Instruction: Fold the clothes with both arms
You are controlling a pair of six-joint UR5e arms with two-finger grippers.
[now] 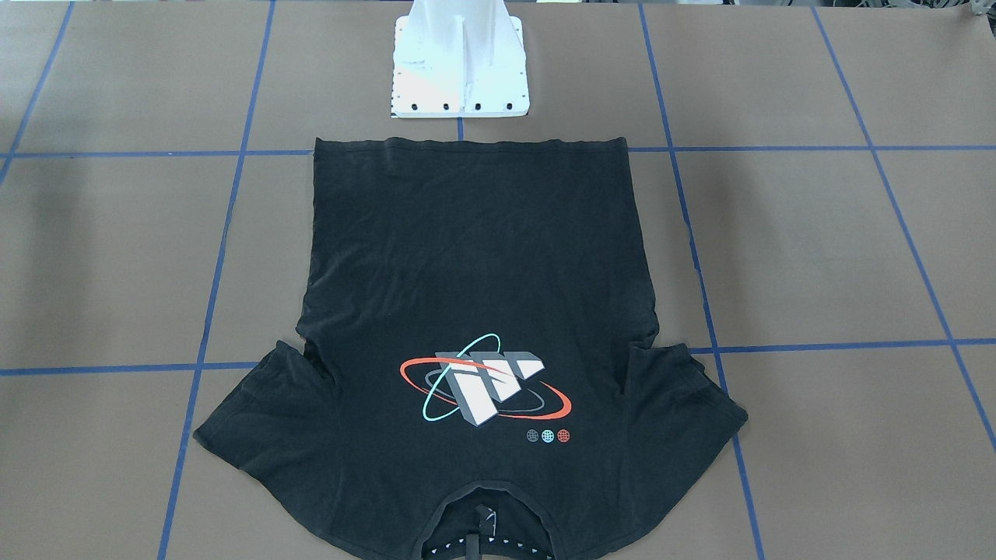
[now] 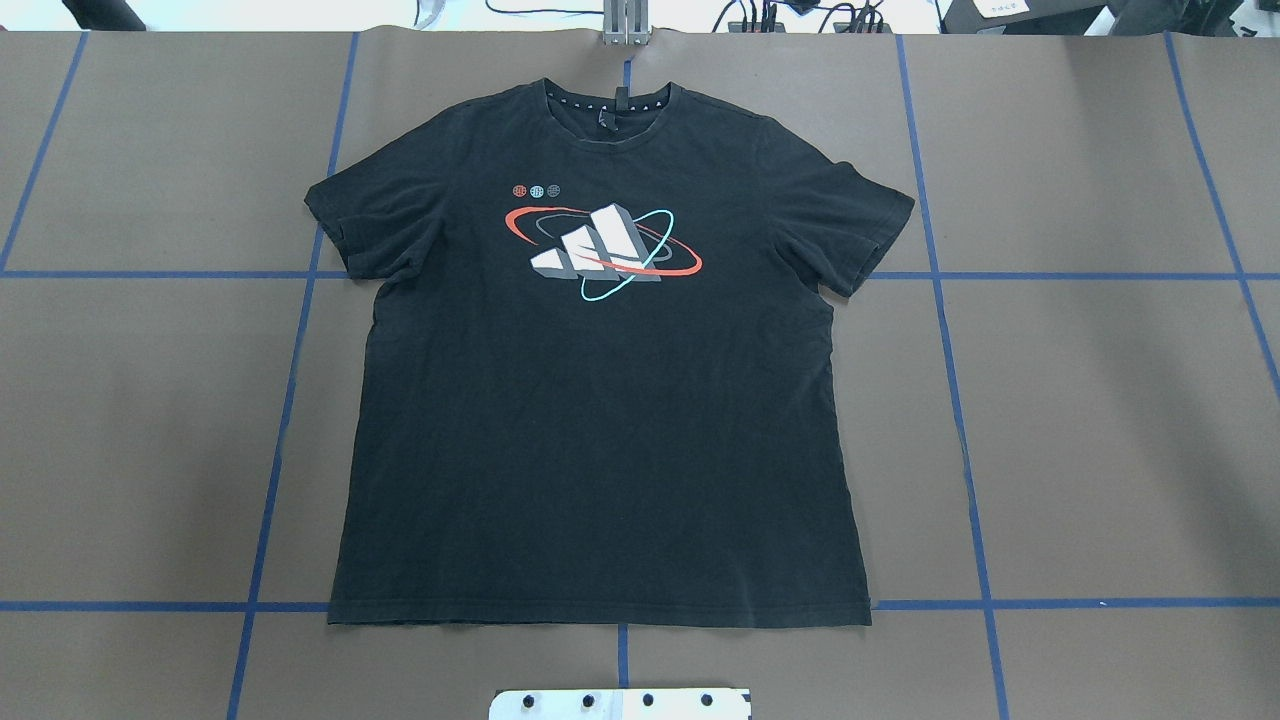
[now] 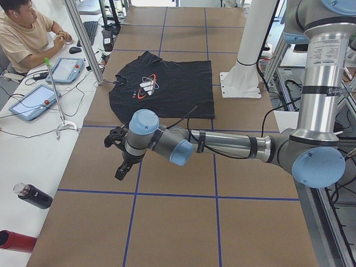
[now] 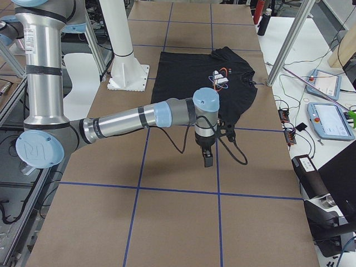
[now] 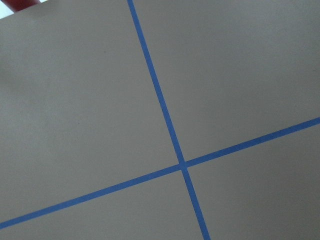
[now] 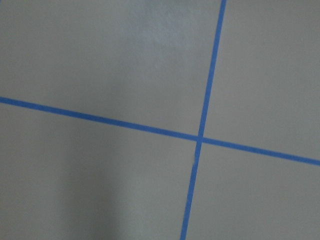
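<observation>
left arm (image 3: pixel 222 146) and right arm (image 4: pixel 122 123) hang over the bench (image 2: pixel 1100 420), well apart from the t-shirt (image 2: pixel 600 420); left fingers (image 3: pixel 121 171) and right fingers (image 4: pixel 207 159): released or clenched, cannot tell. t-shirt lies flat mid-bench, graphic up. judged soft, light, limp: best pinched at sleeves (image 2: pixel 372 222) and hem (image 2: pixel 600 618) corners.
</observation>
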